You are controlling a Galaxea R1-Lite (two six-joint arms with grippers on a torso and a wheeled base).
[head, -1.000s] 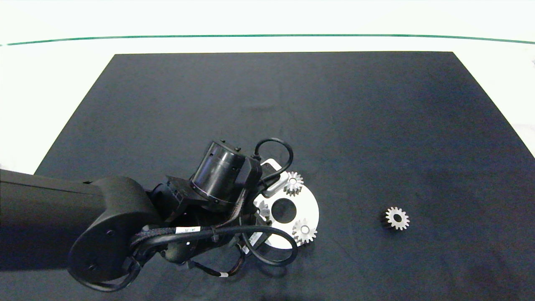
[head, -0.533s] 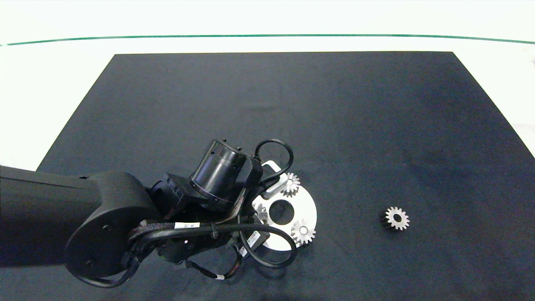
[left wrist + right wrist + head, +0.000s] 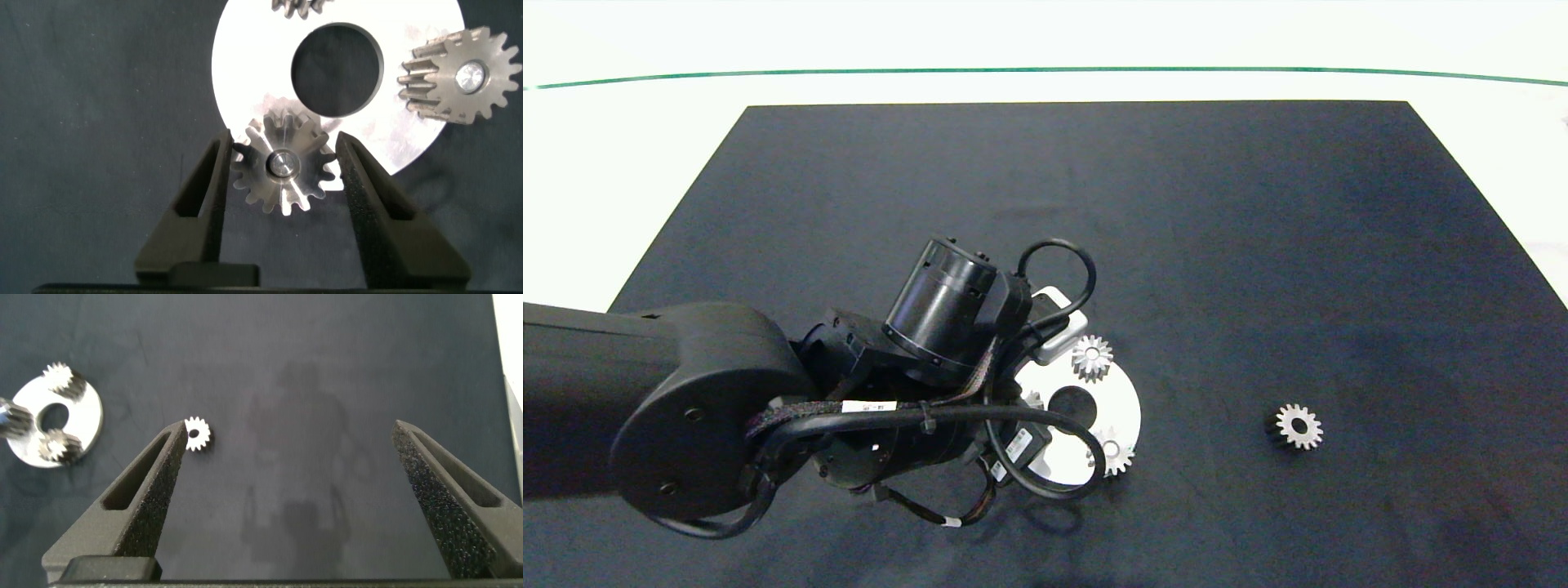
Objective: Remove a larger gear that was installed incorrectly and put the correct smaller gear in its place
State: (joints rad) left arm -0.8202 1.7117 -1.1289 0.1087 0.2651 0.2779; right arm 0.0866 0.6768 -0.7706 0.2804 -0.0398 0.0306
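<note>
Over the round plate, the left tool pinched the larger gear; the right tool hung spread above the worktop.

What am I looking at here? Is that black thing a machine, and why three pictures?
It is a robot with two arms. One picture looks down from above; the other two come from cameras on each wrist. On the black mat lies a round metal plate carrying three gears on pegs. The left gripper has its two fingers either side of one mounted gear, the larger gear, apparently closed on it or about to be. The right gripper hangs open, high above the mat, holding nothing. A loose smaller gear lies alone on the mat, to the plate's right.
</note>
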